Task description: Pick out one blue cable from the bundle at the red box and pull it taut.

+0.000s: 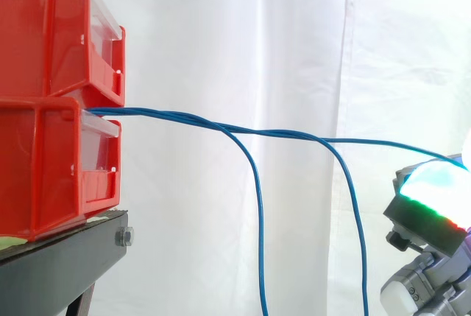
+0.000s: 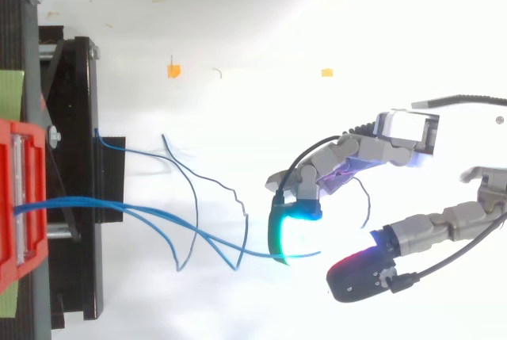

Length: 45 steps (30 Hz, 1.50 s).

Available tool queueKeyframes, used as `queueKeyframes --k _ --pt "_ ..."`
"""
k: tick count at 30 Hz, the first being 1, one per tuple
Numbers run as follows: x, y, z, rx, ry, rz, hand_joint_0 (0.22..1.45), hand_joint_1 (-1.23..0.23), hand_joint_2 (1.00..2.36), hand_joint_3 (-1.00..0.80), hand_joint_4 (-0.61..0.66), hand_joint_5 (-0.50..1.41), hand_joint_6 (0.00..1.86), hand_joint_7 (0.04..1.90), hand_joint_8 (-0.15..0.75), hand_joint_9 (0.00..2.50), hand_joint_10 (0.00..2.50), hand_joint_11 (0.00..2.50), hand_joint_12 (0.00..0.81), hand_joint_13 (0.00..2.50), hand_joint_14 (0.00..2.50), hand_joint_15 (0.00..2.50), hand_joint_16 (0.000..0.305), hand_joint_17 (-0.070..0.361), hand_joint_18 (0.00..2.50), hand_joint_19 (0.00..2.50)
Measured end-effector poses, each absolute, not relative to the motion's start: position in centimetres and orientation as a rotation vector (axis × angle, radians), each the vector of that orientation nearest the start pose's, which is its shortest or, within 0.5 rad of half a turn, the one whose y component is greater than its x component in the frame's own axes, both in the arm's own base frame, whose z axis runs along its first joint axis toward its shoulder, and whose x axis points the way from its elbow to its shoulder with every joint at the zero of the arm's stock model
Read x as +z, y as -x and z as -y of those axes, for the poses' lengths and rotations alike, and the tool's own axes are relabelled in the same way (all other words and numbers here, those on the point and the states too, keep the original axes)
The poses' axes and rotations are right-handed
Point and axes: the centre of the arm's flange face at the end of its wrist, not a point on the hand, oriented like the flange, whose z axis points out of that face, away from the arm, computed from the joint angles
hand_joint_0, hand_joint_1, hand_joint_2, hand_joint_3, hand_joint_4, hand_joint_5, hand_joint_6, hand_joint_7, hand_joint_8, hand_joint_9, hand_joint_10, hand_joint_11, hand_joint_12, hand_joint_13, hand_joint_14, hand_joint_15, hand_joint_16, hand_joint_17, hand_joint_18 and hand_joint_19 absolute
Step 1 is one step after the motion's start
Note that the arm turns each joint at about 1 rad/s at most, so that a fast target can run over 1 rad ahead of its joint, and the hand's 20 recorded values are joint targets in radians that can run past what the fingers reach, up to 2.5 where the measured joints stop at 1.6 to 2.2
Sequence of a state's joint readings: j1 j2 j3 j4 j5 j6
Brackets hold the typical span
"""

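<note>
Several thin blue cables (image 1: 184,118) come out twisted together between the two stacked red bins, the lower one (image 1: 44,161) and the upper one (image 1: 44,36). One blue cable (image 1: 383,143) leaves the bundle and runs nearly level to my hand (image 1: 430,213) at the lower right. From above, that cable (image 2: 253,253) ends across the cyan-green glowing pad (image 2: 289,237) of a curled finger on the hand (image 2: 348,158). The thumb pad (image 2: 360,273), glowing red, stands a little apart from it.
Two other blue cables (image 1: 259,242) (image 1: 359,242) hang down from the bundle between the bins and the hand. The bins rest on a black stand (image 1: 59,257). Small orange marks (image 2: 173,70) lie on the white floor.
</note>
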State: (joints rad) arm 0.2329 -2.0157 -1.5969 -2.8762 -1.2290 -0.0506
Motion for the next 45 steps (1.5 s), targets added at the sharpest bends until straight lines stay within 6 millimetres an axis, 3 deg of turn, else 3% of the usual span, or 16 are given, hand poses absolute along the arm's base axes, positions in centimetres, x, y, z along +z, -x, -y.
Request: queueKeyframes --k 26,45 --pt "25.14 -62.61 2.27 0.952 -1.318 -1.324 0.56 -0.79 1.05 -0.06 -0.26 -0.05 0.8 1.0 0.298 0.64 0.0 0.05 0.435 0.63 0.01 0.23 0.064 0.143 0.65 0.35" --pt "25.14 -62.61 2.27 0.951 -1.318 -1.324 0.55 -0.79 1.08 -0.05 -0.27 -0.04 0.79 1.02 0.288 0.73 0.0 0.1 0.441 0.68 0.01 0.25 0.065 0.146 0.71 0.35"
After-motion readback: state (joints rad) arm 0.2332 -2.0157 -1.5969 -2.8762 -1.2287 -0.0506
